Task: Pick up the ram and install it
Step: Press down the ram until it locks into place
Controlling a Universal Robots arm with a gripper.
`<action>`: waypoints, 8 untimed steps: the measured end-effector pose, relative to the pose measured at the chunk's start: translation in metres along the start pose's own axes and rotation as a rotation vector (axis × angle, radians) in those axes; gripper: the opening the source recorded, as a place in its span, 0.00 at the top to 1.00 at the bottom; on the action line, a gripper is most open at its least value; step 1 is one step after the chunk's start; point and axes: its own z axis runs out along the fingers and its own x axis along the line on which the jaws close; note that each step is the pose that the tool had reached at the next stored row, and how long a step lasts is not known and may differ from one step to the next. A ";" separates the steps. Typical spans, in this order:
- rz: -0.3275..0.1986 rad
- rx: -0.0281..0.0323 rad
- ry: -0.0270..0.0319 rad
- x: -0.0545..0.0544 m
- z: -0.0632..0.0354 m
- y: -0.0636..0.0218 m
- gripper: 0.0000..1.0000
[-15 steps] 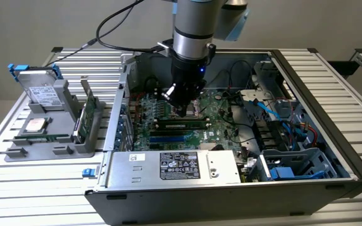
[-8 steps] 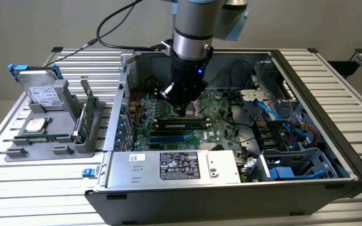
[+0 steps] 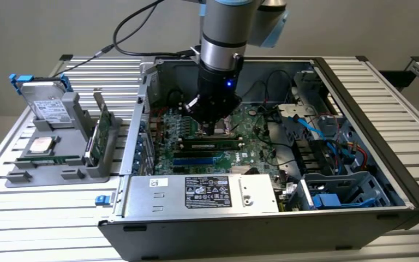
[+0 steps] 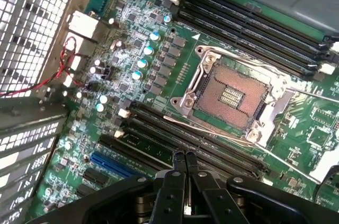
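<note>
1. One open computer case [image 3: 384, 180] lies on its side on a slatted metal table [image 3: 20, 218], with the motherboard [image 3: 250, 139] facing up inside it.
2. Beside the case, toward the exterior view's left, a grey parts holder [image 3: 57, 174] carries a hard drive [image 3: 46, 106], a green card with a metal bracket [image 3: 102, 131] and a small silver processor chip [image 3: 42, 144].
3. The arm reaches down into the case; its gripper [image 4: 184, 156] hangs just above the motherboard, fingers pressed together with nothing between them.
4. The empty processor socket [image 4: 230, 97] sits just beyond the fingertips in the wrist view.
5. The ram [image 3: 211, 145] lies seated in a memory slot of the motherboard, directly below the gripper.
6. Further empty memory slots [image 4: 254, 28] run along the far side of the socket.
</note>
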 end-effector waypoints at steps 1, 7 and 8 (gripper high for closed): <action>0.016 -0.0015 -0.0003 0.000 0.0001 0.0000 0.90; 0.113 -0.0100 -0.0015 0.000 0.0003 0.0000 0.90; 0.129 -0.0114 -0.0017 0.000 0.0003 0.0000 0.90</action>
